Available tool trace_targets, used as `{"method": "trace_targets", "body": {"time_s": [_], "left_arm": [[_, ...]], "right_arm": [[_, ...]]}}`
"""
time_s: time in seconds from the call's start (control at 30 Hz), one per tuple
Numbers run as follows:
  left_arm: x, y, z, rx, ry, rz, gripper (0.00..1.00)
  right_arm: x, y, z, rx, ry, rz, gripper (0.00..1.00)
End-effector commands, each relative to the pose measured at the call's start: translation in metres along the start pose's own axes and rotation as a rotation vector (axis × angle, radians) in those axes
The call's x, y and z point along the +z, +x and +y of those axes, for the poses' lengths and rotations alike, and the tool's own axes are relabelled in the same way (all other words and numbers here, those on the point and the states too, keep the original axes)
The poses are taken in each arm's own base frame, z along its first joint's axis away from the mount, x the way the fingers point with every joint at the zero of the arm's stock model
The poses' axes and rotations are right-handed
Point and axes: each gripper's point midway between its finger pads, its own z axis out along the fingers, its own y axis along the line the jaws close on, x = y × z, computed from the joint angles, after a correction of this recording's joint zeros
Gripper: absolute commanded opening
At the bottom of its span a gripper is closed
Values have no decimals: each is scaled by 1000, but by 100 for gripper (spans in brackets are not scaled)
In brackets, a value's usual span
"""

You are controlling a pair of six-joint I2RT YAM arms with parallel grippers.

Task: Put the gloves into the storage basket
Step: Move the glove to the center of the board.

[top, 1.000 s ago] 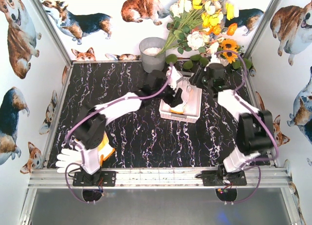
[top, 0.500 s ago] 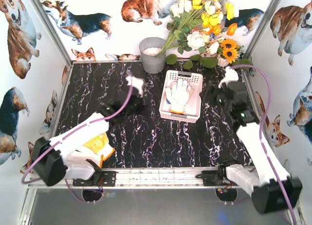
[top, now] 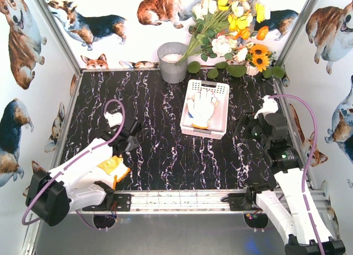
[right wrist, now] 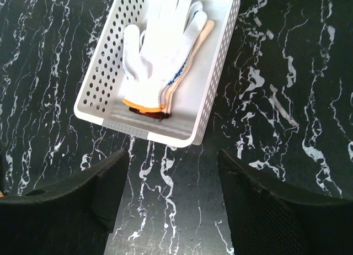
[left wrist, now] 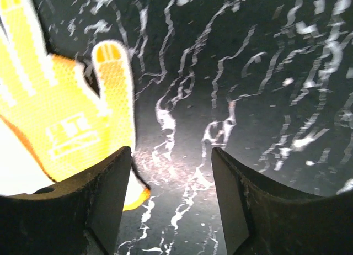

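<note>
Beside left end effector [left wrist: 170, 155], yellow glove [left wrist: 60, 117] shows print.

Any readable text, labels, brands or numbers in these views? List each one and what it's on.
No legible text in any view.
White printed mark on the yellow glove, left wrist view: too blurred to read.
Storage basket and the white glove on top inside it: no print visible.
Grey bucket: no label visible.
</note>
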Motion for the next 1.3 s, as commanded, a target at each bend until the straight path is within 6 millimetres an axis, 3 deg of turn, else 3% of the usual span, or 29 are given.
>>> {"method": "trace_targets", "body": {"time_s": [0.0,0.6,0.77,0.9,1.0,1.07,1.27], "left_arm": [[14,24,29,-44,-126,42,53],[44,58,49,8,-207,116,46],[46,61,51,7,-204,117,39],[46,61,49,21,-194,120,27],[48,61,42,44,-162,128,14],[48,60,26,86,-83,147,7],[34,59,-28,190,105,133,1]], "right_arm": [[-1,2,6,42,-25,8,67],[-11,15,5,104,-14,22,67],[-10,16,4,114,-9,26,67],[-10,18,3,121,-6,29,67],[-9,19,3,124,-6,31,67],[-9,19,3,125,-5,29,67],[-7,20,2,134,-3,32,67]]}}
